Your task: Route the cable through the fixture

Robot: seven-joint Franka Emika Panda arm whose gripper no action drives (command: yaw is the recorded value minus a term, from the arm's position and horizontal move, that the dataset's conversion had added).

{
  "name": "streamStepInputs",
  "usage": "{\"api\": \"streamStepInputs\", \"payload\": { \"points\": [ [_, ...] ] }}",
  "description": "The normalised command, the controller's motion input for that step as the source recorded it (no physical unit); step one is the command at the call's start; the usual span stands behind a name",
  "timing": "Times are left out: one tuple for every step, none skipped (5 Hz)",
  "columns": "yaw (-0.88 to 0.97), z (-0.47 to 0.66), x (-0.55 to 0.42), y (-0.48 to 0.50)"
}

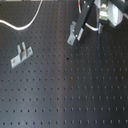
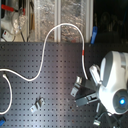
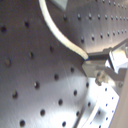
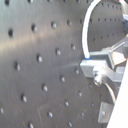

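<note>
White cable [image 3: 60, 35] between the fingers [image 3: 100, 62], above black perforated board [image 3: 30, 75].

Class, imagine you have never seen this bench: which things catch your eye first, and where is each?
The white cable stands out first, looping across the black perforated board in the second exterior view. Next comes the bulky white robot arm at the second exterior view's right, whose pincer grips the cable's end in both wrist views. Two small metal brackets sit on the board, one at the first exterior view's left, one near the arm.

No text, label, brand, number or sign is legible in any view.
</note>
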Motion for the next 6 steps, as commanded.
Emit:
{"api": "streamStepInputs", "payload": {
  "points": [
    [0.07,0.0,-0.302,-0.18],
    [0.0,0.0,0.006,-0.01],
    [0.35,-0.27,-0.149,-0.174],
    [0.25,-0.08,-0.095,-0.048],
    [0.52,-0.16,0.0,-0.002],
    [0.36,-0.28,0.0,-0.003]
  ]
}}
